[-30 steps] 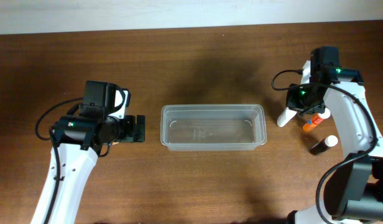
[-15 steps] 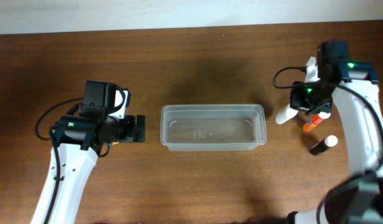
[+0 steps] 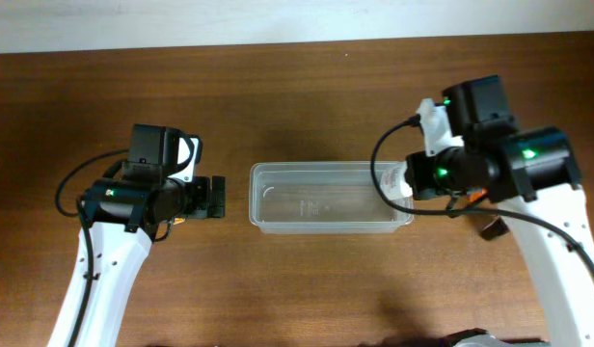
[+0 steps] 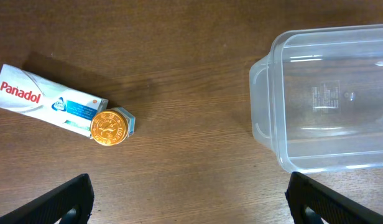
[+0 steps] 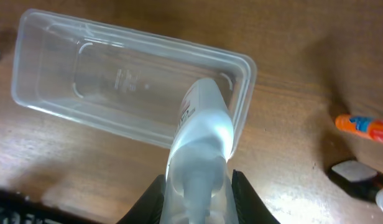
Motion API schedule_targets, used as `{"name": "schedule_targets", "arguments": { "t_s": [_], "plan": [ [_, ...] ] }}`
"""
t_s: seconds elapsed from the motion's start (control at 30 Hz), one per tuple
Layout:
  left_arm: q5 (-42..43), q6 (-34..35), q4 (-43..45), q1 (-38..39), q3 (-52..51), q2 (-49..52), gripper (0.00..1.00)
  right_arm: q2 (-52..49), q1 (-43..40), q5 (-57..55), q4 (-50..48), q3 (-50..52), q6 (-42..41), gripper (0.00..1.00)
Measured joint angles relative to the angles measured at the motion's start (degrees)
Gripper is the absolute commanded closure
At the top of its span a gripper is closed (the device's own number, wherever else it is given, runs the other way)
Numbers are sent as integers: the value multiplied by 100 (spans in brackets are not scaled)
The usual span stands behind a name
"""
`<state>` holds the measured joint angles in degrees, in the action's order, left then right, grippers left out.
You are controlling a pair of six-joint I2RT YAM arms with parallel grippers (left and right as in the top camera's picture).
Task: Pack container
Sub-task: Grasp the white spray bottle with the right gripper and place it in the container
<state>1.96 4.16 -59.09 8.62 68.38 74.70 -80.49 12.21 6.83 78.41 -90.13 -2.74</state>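
Counting across the desk [image 3: 297,87] now: one clear container [image 3: 331,198], just the one. One Panadol box [image 4: 48,99], and one small gold-capped item [image 4: 109,127], so two there. One translucent bottle [image 5: 201,134]. One orange tube [image 5: 365,126], and one dark item with a white cap [image 5: 353,174]. Two arms, two pincers: left pincer [image 4: 191,202], right pincer [image 5: 199,199].
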Motion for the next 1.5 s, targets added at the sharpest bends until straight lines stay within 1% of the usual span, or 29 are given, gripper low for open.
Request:
{"name": "schedule_targets", "arguments": {
  "t_s": [0.27, 0.53, 0.6, 0.63, 0.77, 0.97, 1.0, 1.1, 1.17, 1.23, 1.33, 1.4, 1.5],
  "plan": [
    [-2, 0, 0, 0, 0, 0, 0, -710, 22, -177, -791, 949, 0, 78],
    [0, 0, -2, 0, 0, 0, 1, -1351, 22, -313, -1097, 1064, 0, 77],
    [0, 0, -2, 0, 0, 0, 1, -1451, 22, -339, -1104, 1064, -9, 69],
    [0, 0, -2, 0, 0, 0, 1, -1491, 22, -354, -1102, 1067, -9, 64],
    [0, 0, -2, 0, 0, 0, 1, -1519, 22, -396, -1104, 1064, 17, 58],
    [0, 0, -2, 0, 0, 0, 1, -1410, 22, -448, -962, 1010, 0, 54],
    [0, 0, -2, 0, 0, 0, 1, -1344, 22, -514, -885, 940, -24, 52],
    [0, 0, -2, 0, 0, 0, 0, -1054, -7, -789, -769, 581, -186, 41],
    [0, 0, -2, 0, 0, 0, 0, -776, -81, -927, -778, 304, -284, 37],
    [-2, 0, -2, 0, 0, 0, 1, -485, -326, -1008, -778, 68, -389, 33],
    [0, 0, -2, 0, 0, 0, 1, -168, -1010, -1073, -776, -122, -522, 31],
    [0, 0, 0, 0, 0, 0, 1, -140, -1530, -1071, -739, -149, -588, 29],
    [0, 0, 0, 0, 0, 0, 0, -369, -2208, -1049, -640, -146, -627, 28]
  ]
}}
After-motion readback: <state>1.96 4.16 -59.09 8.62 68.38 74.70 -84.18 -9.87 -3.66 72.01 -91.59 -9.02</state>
